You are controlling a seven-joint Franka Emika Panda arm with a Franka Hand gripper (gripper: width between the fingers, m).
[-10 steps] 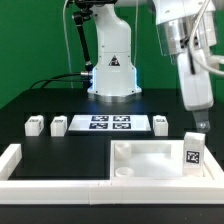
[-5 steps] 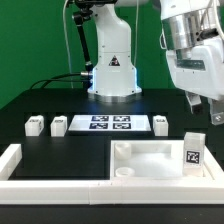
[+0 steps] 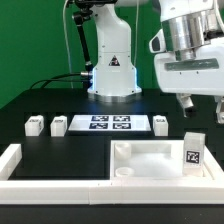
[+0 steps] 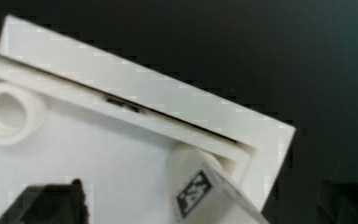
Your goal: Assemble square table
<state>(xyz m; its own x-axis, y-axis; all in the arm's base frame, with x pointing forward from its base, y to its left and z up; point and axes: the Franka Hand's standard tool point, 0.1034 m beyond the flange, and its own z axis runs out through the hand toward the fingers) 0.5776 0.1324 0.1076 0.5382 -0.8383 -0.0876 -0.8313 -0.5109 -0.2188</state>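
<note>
Evidently the gripper (image 3: 203, 104) had lifted clear, jaws spread wide and empty, leaving the tagged leg (image 3: 193, 150) upright at the square tabletop's (image 3: 150, 158) three-o'clock corner (seated or merely resting, unclear), while three loose legs (image 3: 59, 125) waited toward its eleven o'clock.

Exterior view: bright, even light, sharp; tabletop (image 3: 150, 152) glaring white at 5 o'clock, worktop (image 3: 60, 100) dark, matte. Wrist view: blurred, whites washed out.
</note>
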